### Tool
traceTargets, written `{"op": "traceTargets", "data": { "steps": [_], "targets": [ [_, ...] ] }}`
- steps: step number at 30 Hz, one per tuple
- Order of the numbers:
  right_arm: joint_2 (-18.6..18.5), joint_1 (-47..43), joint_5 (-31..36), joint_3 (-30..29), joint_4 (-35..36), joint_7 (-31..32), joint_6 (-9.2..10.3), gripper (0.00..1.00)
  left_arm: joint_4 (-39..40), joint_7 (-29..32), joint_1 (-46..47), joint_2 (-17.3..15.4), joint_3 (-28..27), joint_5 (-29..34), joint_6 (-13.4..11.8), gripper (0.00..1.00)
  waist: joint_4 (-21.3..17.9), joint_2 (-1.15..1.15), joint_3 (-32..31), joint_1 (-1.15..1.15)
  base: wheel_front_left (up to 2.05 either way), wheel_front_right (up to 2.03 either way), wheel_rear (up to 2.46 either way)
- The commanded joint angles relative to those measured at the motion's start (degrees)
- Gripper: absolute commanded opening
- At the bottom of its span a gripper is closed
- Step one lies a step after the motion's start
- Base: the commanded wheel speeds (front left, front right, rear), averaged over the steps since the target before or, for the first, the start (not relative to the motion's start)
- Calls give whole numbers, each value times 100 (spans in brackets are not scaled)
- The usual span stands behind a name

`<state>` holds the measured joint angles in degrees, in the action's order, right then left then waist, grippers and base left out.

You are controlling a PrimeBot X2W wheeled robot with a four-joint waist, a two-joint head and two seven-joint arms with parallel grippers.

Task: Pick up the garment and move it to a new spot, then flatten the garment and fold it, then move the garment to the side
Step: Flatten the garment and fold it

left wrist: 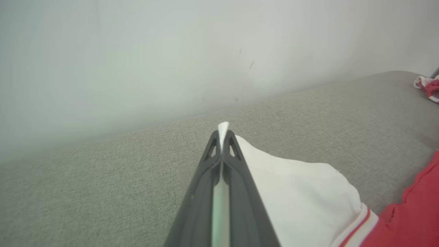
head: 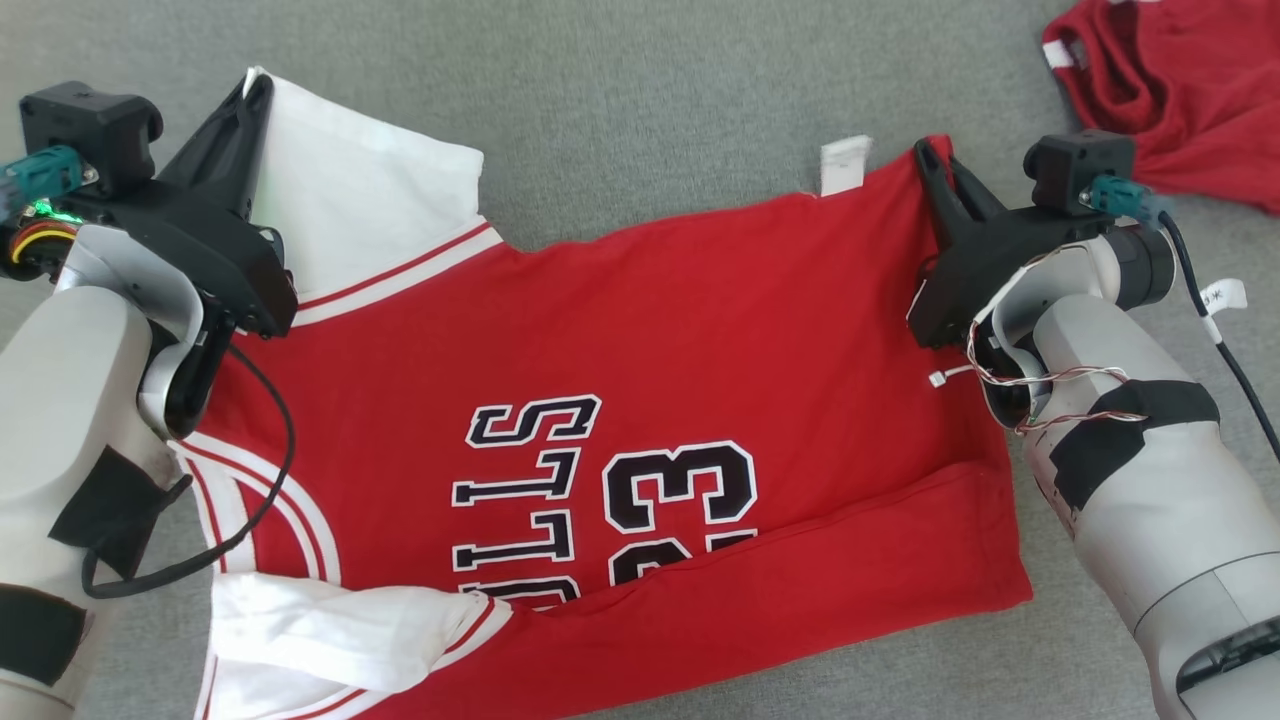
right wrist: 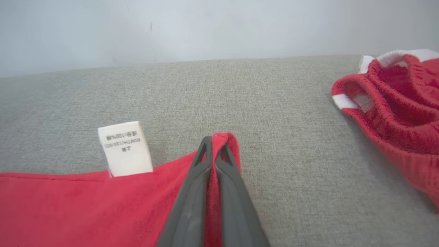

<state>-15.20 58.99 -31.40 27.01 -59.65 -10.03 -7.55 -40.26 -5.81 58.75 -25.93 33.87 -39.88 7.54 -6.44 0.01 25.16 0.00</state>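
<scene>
The garment (head: 640, 340) is a red jersey with white sleeves and black lettering, spread across the grey surface with its near edge folded over. My left gripper (head: 255, 95) is shut on the tip of the far white sleeve (left wrist: 301, 192), whose cloth pokes out between the closed fingers (left wrist: 223, 135). My right gripper (head: 925, 155) is shut on the far red hem corner (right wrist: 224, 137), beside a white care label (right wrist: 125, 149).
A second red garment (head: 1180, 90) with white trim lies crumpled at the far right, also seen in the right wrist view (right wrist: 394, 106). The grey fabric surface (head: 640, 100) extends back to a pale wall (right wrist: 219, 27).
</scene>
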Motion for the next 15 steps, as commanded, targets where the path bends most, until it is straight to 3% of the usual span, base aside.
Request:
{"op": "traceTargets", "data": {
  "steps": [1, 8, 15],
  "targets": [
    [-20, 8, -26, 39, -21, -106, 16, 0, 11, -106, -27, 22, -34, -85, -14, 0, 32, -1, -132, 0, 0, 0, 0],
    [-126, -557, -289, 199, 129, -394, 16, 0, 313, -501, -636, 26, -132, -244, -55, 0, 154, -1, -527, 0, 0, 0, 0],
    [-443, -1441, -733, 186, 716, -517, 16, 0, 1147, -817, -1801, -52, -373, -495, -319, 0, 392, -1, -885, 0, 0, 0, 0]
  ]
}}
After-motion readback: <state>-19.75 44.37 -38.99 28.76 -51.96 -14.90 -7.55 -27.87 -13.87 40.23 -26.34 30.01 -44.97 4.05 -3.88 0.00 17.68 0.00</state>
